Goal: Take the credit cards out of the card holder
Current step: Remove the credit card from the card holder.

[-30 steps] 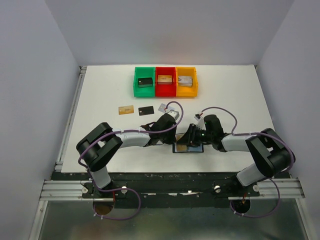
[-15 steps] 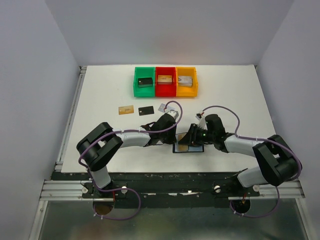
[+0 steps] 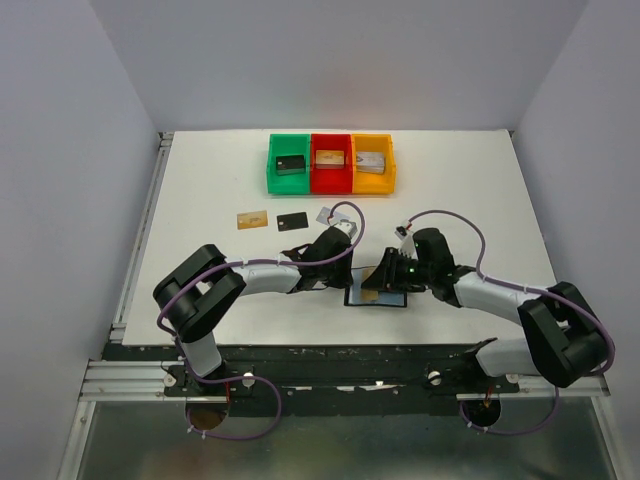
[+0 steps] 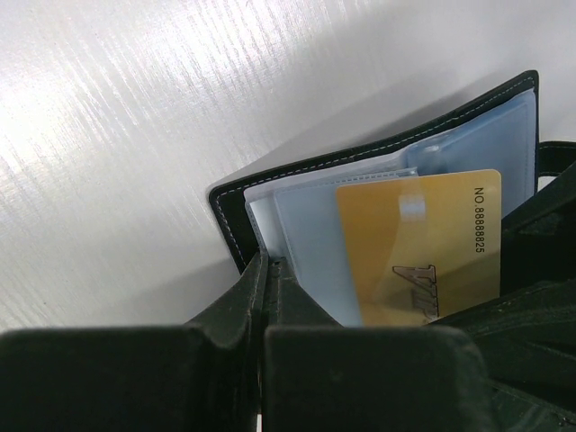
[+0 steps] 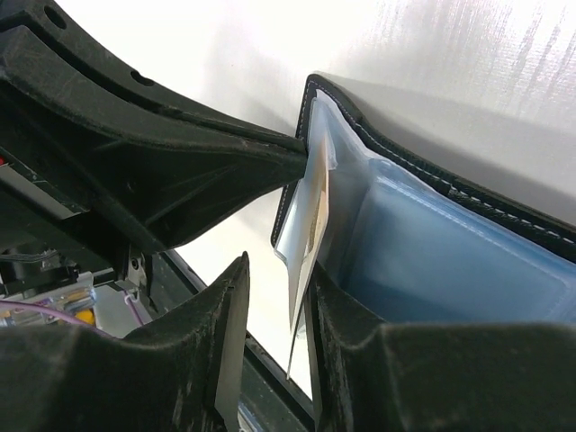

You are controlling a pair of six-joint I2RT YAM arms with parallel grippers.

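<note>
Left pincer (image 4: 267,292) clamped shut on the edge of the open black card holder (image 4: 301,225), lying lower centre of the overhead view on the white surface (image 4: 135,135). A gold card (image 4: 423,243) printed "NO. 88888825" juts from its blue pocket between the right pincer's (image 5: 274,306) part-open fingers. Higher up lie three loose cards (image 3: 292,221).

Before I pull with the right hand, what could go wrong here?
The right hand straddles the gold card with a gap on one side; pulling now may slip off it. The clear sleeve lies against the card, so closing could pinch both and drag the card holder. The left hand clamps only one edge of the holder, which might pivot or pull free.
</note>
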